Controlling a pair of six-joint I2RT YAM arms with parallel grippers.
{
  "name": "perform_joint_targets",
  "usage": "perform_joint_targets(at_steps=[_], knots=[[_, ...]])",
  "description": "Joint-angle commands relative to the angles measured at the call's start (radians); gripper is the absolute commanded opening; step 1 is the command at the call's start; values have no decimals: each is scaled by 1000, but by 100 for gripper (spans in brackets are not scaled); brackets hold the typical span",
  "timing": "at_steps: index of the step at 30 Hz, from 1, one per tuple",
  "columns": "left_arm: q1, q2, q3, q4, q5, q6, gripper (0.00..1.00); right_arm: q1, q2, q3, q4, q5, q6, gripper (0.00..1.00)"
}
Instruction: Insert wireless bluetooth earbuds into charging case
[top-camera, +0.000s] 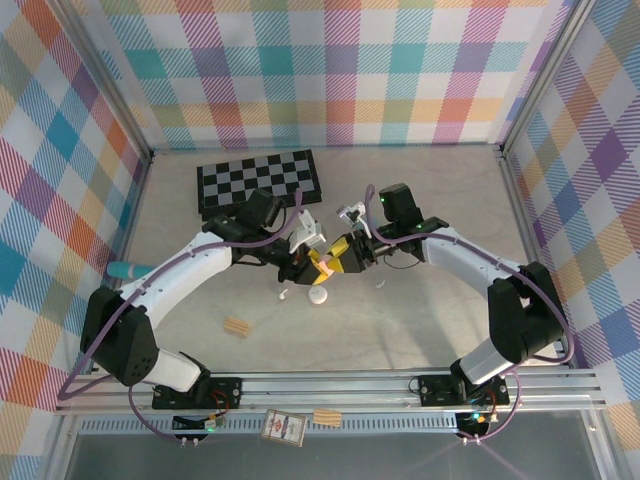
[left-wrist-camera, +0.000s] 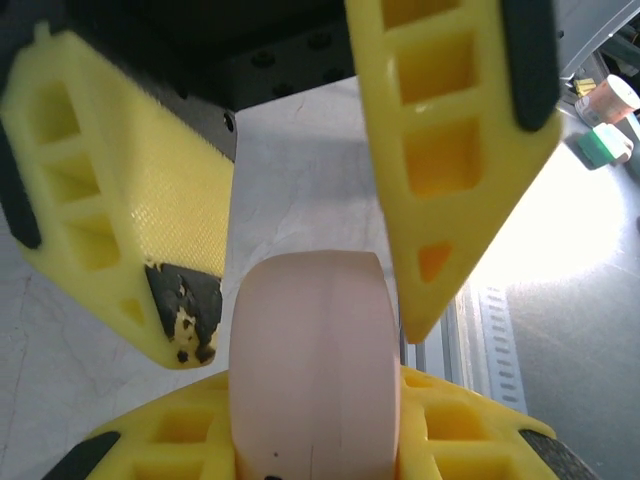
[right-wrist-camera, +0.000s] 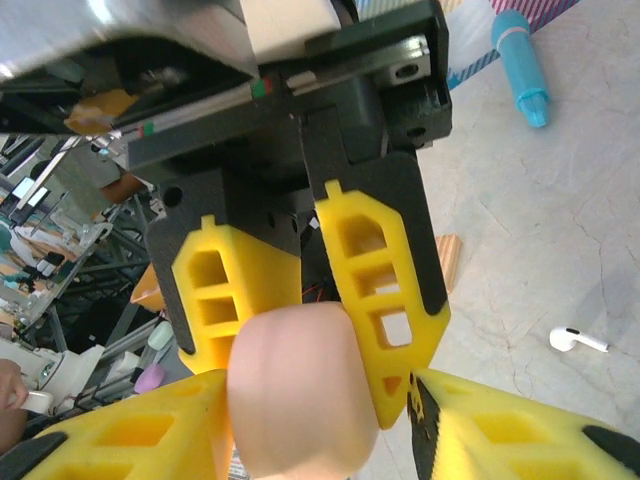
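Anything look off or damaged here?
Left wrist view: the black pad on one right gripper finger looks pitted, yellow showing through. A white earbud lies loose on the table, apart from the pink case.

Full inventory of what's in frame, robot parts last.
pink case: 1, pale pink, centre, gripped
white case: 1, white, table, centre-front
earbuds: 2, white, table, either side of white case
wooden blocks: 2, tan, table front-left and front rail
blue tube: 1, teal, table's left edge
checkered mat: 1, black-white, table's back
card: 1, white-edged, front rail
left gripper: 1, yellow fingers, shut on pink case
right gripper: 1, yellow fingers, open around pink case
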Motion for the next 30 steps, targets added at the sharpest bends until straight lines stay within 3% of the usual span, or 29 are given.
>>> perform_joint_targets(at_steps=[1, 8, 11, 15, 20, 25, 30], knots=[[-4, -27, 2, 37, 34, -8, 22, 13, 14, 29, -30, -43, -56, 49], [-5, -38, -17, 61, 29, -18, 25, 13, -11, 16, 29, 29, 4, 27], [-5, -54, -38, 99, 13, -32, 44, 13, -39, -12, 112, 88, 90, 19], [-5, -111, -97, 230, -14, -78, 77, 3, -64, -48, 223, 171, 217, 16], [-4, -208, -206, 481, -91, -150, 96, -29, -88, -93, 349, 247, 391, 15], [-7, -298, -381, 882, -308, -251, 100, -84, -119, -160, 543, 332, 720, 14], [-23, -287, -476, 1141, -458, -281, 100, -117, -163, -214, 689, 392, 1011, 12]])
